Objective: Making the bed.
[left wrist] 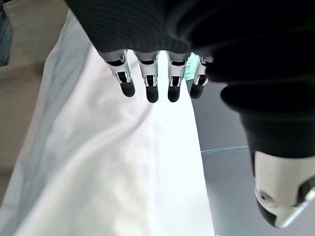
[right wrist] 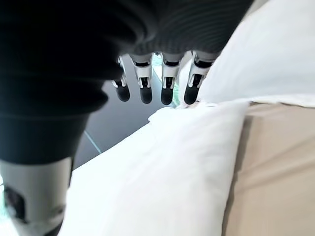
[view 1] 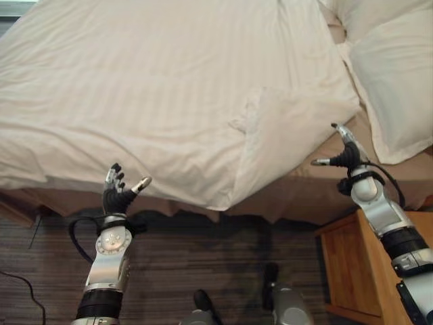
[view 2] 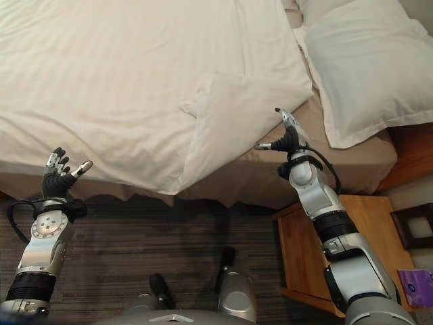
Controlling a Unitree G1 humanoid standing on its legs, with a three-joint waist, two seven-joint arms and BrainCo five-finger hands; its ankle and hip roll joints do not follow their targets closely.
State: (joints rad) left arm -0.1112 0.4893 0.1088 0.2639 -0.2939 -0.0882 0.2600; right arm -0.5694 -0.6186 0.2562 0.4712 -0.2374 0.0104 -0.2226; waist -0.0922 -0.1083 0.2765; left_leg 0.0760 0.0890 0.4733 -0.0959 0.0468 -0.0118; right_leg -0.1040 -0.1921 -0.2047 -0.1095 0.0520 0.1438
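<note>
Right hand [view 2: 284, 139] open, empty, just beside duvet [view 1: 169, 101] folded corner, on its pillow [view 2: 365, 74] side. Left hand [view 1: 116, 193] open, empty, at duvet's hanging edge. Duvet spread across bed, corner turned back; right hand judged nearer.

Soft, even daylight lies over the white duvet [view 1: 169, 88] and the pillow [view 2: 365, 68], with only faint shading in the folds, while the carpet [view 1: 203, 264] under the bed's edge sits in dim shadow. In both wrist views the duvet is washed out to near-white glare and soft in focus. The left hand [left wrist: 147, 83] and right hand [right wrist: 147, 83] show dark against that brightness, their ribbed covers almost black and blurred from closeness.
</note>
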